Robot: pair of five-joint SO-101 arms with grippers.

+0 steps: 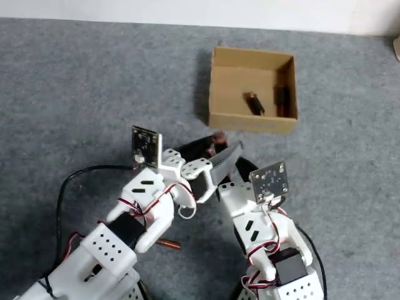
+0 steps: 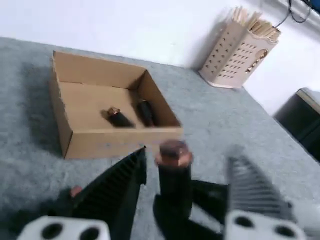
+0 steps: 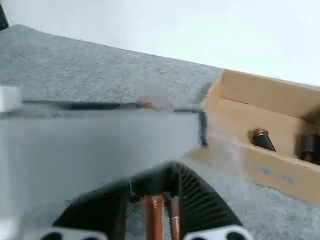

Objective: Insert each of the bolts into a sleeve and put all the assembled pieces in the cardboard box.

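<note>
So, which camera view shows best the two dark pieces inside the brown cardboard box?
The high view: it looks down into the brown cardboard box, so both dark pieces lie whole and apart. The left wrist view shows both at a slant. The right wrist view shows one whole, the other cut at the edge.

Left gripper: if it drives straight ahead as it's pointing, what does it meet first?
Likely the upright bolt between the open fingers of the left gripper; beyond it, the cardboard box. Depth is unclear.
</note>
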